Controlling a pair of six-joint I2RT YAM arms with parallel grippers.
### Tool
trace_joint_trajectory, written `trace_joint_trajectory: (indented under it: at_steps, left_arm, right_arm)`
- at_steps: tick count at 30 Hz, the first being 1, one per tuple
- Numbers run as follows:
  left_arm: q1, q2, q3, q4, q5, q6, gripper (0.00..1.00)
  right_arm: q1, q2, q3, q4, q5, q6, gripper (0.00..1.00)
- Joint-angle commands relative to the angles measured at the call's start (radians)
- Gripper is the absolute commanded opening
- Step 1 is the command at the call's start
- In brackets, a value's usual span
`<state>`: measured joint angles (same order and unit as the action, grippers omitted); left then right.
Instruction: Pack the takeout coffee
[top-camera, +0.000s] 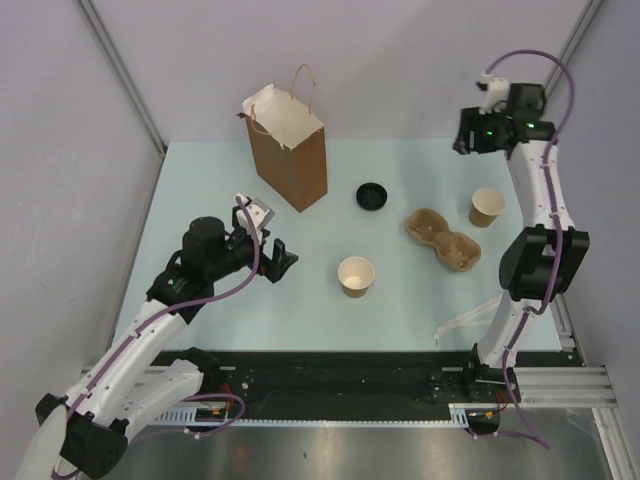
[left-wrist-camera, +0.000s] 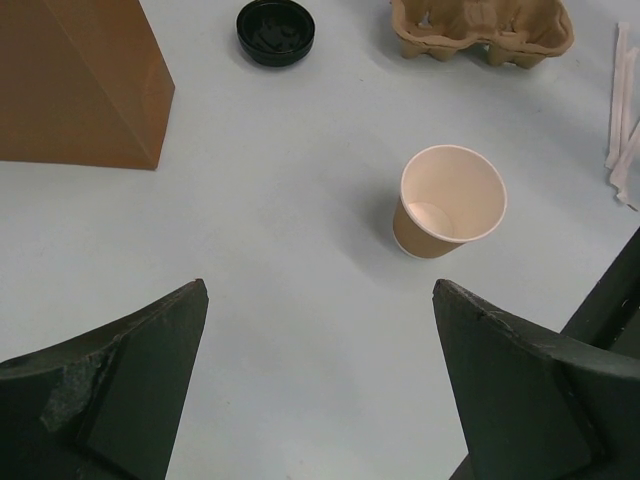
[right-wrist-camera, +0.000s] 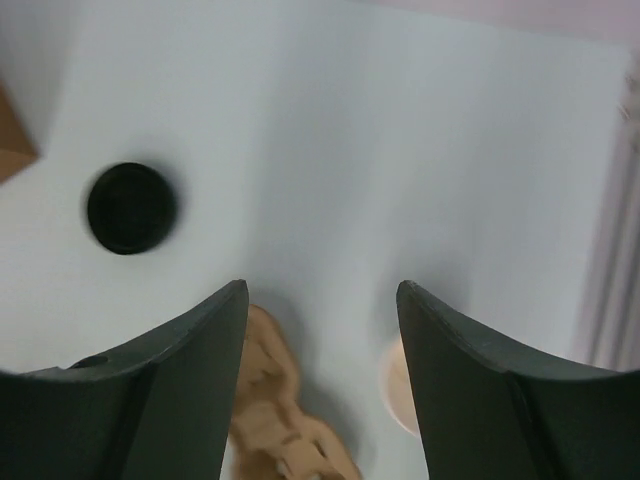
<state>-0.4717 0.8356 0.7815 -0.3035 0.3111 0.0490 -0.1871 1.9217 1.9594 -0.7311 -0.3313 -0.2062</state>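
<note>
Tan cup (left-wrist-camera: 447, 203) stands upright, lidless, mid-table ahead of the left gripper (left-wrist-camera: 320, 300), whose jaws gape wide, empty. The black lid (top-camera: 371, 196) lies apart, nearer the bag (top-camera: 290, 150). A second cup (top-camera: 486, 207) stands beside the carrier (top-camera: 443, 238). The right gripper (right-wrist-camera: 320, 290) hangs high, jaws parted, holding nothing.

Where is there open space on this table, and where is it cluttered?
Bare table lies left of the paper bag, along the far edge behind the black lid and carrier tray, and near the front between the open cup and the white sticks. It is crowded on the right, where lid, tray and second cup sit close together.
</note>
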Motion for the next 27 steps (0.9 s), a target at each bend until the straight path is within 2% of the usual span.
trace_joint_trajectory:
  at_steps: [1,7,17,27]
  left_arm:
    - [0.016,-0.004,0.01,0.009,0.011,-0.029,0.99]
    - [0.024,-0.004,0.009,0.0,0.014,-0.026,1.0]
    - [0.025,0.034,-0.005,0.027,0.042,-0.026,1.0]
    - [0.025,0.066,-0.004,0.049,0.052,-0.031,1.0]
  right_arm:
    - [0.217,0.026,0.097,-0.011,-0.006,-0.041,0.65]
    - [0.371,0.224,0.176,-0.022,0.034,-0.045,0.61]
    - [0.42,0.468,0.311,0.012,0.098,-0.021,0.55]
    - [0.422,0.545,0.346,0.038,0.118,-0.018,0.38]
